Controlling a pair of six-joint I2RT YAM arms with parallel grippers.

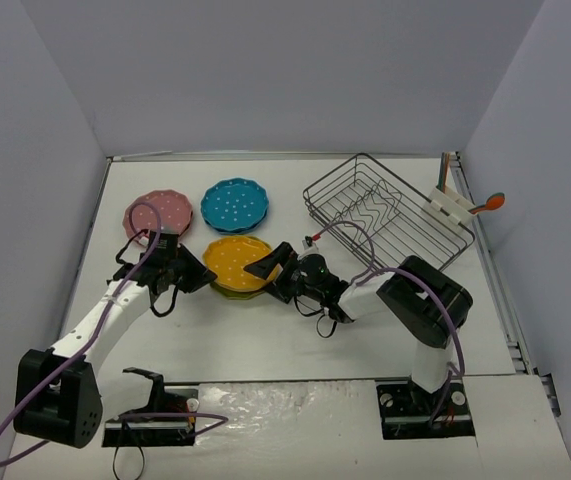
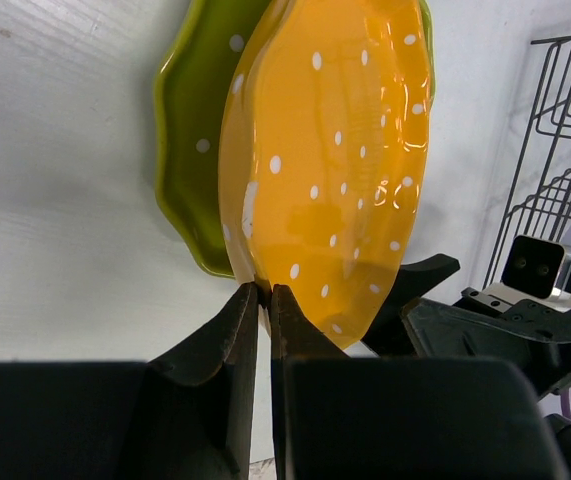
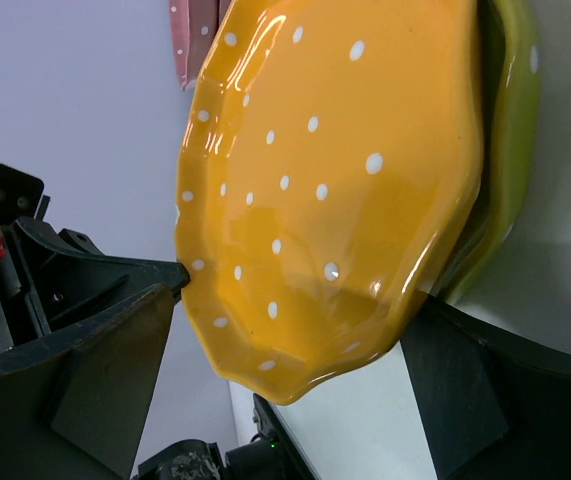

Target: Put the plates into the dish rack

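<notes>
the orange plate (image 1: pixel 235 262) sits near the middle of the desk (image 1: pixel 265 340), on top of a yellow-green plate (image 2: pixel 187 150) and tipped up along one side, so the green rim shows beneath it in both wrist views. the left fingers (image 2: pixel 227 345) are pressed almost together, pinching the scalloped rim of the orange plate at its near-left edge. the right fingers (image 3: pixel 105 345) are spread wide with the opposite side of the same plate between them; one fingertip lies right at the rim, but i cannot tell whether the other touches. behind this pair, a pink plate (image 1: pixel 158 213) and a blue plate (image 1: pixel 235 205) lie flat side by side on the desk. the dish rack (image 1: pixel 385 210), a dark wire basket with wavy dividers, stands at the back right of the desk, set at an angle and well apart from all the plates.
</notes>
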